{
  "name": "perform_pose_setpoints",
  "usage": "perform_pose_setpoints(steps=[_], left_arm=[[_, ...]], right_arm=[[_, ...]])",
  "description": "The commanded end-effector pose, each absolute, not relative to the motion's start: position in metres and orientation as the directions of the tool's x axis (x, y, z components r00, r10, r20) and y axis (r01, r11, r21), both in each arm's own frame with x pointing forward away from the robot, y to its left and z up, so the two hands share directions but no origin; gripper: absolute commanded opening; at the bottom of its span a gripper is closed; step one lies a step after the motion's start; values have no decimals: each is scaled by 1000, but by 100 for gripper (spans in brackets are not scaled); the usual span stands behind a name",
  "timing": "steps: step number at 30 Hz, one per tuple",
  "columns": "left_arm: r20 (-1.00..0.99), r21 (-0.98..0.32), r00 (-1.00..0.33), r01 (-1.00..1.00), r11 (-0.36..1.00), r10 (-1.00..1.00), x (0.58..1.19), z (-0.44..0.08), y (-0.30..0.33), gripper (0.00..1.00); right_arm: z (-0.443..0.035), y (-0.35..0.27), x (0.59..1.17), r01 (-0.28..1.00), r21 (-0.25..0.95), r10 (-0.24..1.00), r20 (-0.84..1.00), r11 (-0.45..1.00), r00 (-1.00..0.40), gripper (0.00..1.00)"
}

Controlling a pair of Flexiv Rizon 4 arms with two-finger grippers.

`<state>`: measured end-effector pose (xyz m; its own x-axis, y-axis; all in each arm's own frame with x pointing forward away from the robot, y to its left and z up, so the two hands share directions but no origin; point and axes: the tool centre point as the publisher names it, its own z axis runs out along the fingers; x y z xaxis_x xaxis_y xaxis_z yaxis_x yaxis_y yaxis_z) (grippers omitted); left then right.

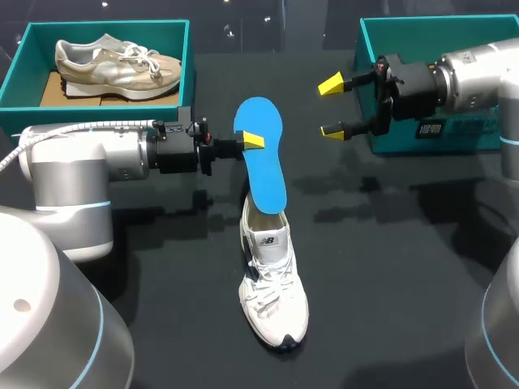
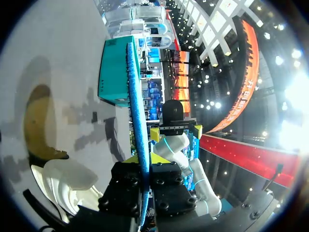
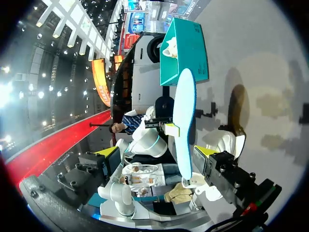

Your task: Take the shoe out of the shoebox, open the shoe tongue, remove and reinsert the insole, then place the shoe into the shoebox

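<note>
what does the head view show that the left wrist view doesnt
Only the head view: the beige shoe in the left box, and the white shoe with its laces and toe. Only the left wrist view: the blue insole seen edge-on, clamped from both sides by the left jaws. Both: the insole, part of the white shoe, the right box, and the right jaws, open.
</note>
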<state>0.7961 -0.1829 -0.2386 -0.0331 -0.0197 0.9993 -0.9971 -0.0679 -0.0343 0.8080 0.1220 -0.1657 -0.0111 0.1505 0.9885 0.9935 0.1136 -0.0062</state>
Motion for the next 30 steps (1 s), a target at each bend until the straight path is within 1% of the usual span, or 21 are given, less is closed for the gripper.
perform_pose_setpoints(steps=[1,3,4,5,8,12,20,30], left_arm=[[999,-35,-33,-997,-69,-19,796,-239,-184,0],[999,-35,-33,-997,-69,-19,796,-239,-184,0],[999,-35,-33,-997,-69,-19,796,-239,-184,0],[999,-35,-33,-997,-69,-19,796,-239,-184,0],[999,-35,-33,-997,-69,-19,796,-239,-184,0],[999,-35,-33,-997,-69,-19,796,-239,-184,0],[999,-35,-33,-997,-69,-19,796,-239,-184,0],[999,-35,-33,-997,-69,-19,796,-239,-184,0]], right_arm=[[-139,121,797,996,-15,362,932,90,-19,100],[-130,124,796,995,-28,421,907,91,-13,100],[-128,125,795,995,-30,425,905,91,-12,100],[-123,127,794,995,-44,481,876,91,-5,100],[-112,133,794,993,-86,588,809,77,25,100],[-103,140,793,991,-122,686,726,54,52,100],[-93,151,790,988,-155,816,574,23,70,100],[-83,174,789,987,-159,904,425,13,56,100]])
